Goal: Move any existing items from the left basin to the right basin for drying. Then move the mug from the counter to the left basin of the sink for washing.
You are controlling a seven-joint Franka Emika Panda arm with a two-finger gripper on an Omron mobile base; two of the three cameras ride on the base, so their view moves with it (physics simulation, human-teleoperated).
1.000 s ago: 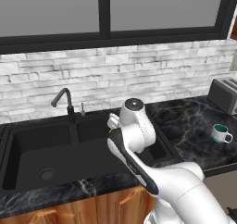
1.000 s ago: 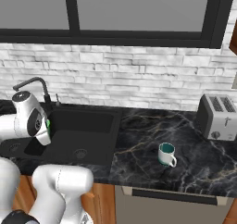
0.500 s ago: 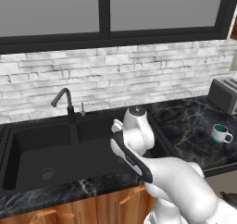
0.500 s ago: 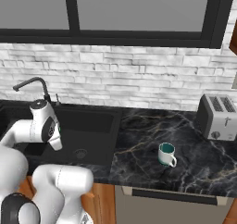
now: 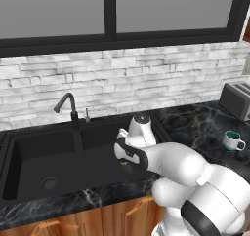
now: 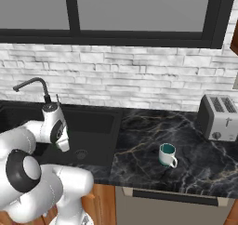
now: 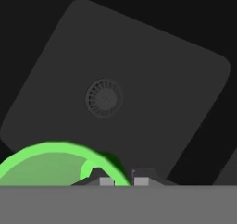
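In the hand view, the claw (image 7: 124, 177) is seen pinched nearly closed on the rim of the green cup (image 7: 51, 165), whose open mouth spreads toward nine o'clock of the finger tips. Beyond it, the round drain (image 7: 104, 98) of a basin (image 7: 185, 79), judged to be the right basin, lies at about eleven o'clock, so the cup is carried above that floor. Farthest off, the white mug (image 6: 167, 155) is left on the counter (image 6: 204, 166), at three o'clock of the sink (image 6: 100, 122).

Arm (image 5: 146, 152) swung rightward, now over right basin (image 7: 111, 56).
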